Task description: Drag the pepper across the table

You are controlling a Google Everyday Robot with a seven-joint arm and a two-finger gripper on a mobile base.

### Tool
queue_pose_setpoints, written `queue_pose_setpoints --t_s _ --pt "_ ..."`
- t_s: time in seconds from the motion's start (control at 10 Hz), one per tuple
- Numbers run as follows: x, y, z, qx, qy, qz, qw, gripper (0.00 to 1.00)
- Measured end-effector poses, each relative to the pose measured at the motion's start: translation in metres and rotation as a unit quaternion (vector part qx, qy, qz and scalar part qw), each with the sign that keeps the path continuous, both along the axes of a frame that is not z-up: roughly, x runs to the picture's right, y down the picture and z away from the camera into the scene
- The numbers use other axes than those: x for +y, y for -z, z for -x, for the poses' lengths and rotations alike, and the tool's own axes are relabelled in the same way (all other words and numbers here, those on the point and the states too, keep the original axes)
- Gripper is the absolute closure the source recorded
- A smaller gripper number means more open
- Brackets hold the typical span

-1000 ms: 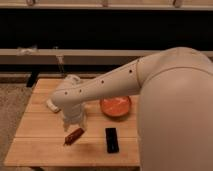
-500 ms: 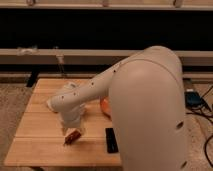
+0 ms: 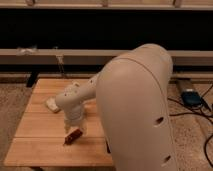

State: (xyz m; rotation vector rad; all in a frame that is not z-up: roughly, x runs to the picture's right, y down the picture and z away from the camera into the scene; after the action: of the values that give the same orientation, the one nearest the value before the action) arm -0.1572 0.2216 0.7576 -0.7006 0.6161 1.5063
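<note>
The pepper (image 3: 73, 136) is a small dark red-brown chili lying on the light wooden table (image 3: 35, 142), near the front middle. My gripper (image 3: 76, 128) points down right over the pepper's upper end but does not touch it. The large white arm (image 3: 135, 110) fills the right half of the view and hides the table's right side.
A small pale object (image 3: 52, 105) lies on the table to the left of the arm. A thin upright rod (image 3: 61, 65) stands behind the table's far edge. A dark item (image 3: 108, 147) peeks out at the arm's edge. Cables and a box (image 3: 192, 97) lie on the floor at right.
The arm has swung to the left and now covers the orange plate and most of the black block. The gripper and pepper stay near the table's front.
</note>
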Motion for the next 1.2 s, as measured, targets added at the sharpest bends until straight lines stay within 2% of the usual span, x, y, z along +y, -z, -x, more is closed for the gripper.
queue_pose_setpoints --t_s 0.9,1.0,1.2 --pt "0.014 -0.030 0.005 0.019 -0.018 0.017 0.9995 0.35" --pt "0.017 -0.033 0.005 0.021 -0.020 0.019 0.9994 0.38" --pt "0.019 -0.034 0.006 0.022 -0.023 0.021 0.9993 0.56"
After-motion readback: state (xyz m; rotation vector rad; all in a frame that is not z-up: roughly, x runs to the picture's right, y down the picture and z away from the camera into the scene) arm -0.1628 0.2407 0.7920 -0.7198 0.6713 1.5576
